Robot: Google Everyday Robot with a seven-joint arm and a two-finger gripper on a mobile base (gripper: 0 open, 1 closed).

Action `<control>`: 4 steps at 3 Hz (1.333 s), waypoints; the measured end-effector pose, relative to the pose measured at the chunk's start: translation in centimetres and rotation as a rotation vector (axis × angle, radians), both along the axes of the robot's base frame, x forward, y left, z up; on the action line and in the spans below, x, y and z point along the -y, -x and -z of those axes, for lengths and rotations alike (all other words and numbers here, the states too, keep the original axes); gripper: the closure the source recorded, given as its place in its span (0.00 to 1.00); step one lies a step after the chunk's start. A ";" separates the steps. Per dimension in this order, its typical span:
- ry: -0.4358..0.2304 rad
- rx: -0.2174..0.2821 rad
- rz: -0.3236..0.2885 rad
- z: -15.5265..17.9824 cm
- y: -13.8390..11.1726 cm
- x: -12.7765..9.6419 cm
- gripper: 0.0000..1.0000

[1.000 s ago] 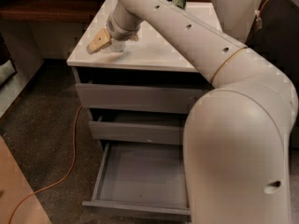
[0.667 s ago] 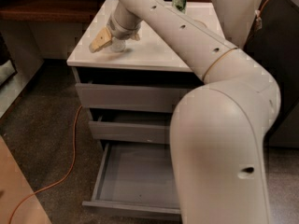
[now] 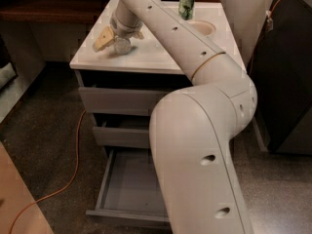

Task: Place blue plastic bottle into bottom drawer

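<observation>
The blue plastic bottle (image 3: 123, 47) is a small greyish see-through shape on the left front part of the white cabinet top (image 3: 161, 57). My gripper (image 3: 118, 41) is down at the bottle and reaches it from above, with the bottle right under the wrist. The bottom drawer (image 3: 127, 189) is pulled out at floor level and shows a grey inside with nothing visible in it. My arm's big elbow covers the drawer's right part.
A green drink can (image 3: 186, 5) stands at the back of the cabinet top, next to a round recess (image 3: 201, 28). The two upper drawers (image 3: 117, 101) are nearly shut. An orange cable (image 3: 73, 174) lies on the floor at left. A dark cabinet (image 3: 287, 82) stands at right.
My arm's elbow has swung left and farther from the camera, covering more of the drawers. The gripper has stayed at the bottle on the cabinet top.
</observation>
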State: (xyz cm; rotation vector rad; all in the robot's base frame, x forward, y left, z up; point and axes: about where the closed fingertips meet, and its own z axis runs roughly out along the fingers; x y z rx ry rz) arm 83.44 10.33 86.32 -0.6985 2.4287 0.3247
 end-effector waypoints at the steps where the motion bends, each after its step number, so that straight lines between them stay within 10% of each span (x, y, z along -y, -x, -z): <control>1: -0.011 -0.007 0.019 0.3 -0.8 0.0 0.16; 3: -0.058 0.017 0.008 -0.8 -0.1 0.1 0.78; 4: -0.119 0.049 -0.075 -2.4 4.6 0.3 1.00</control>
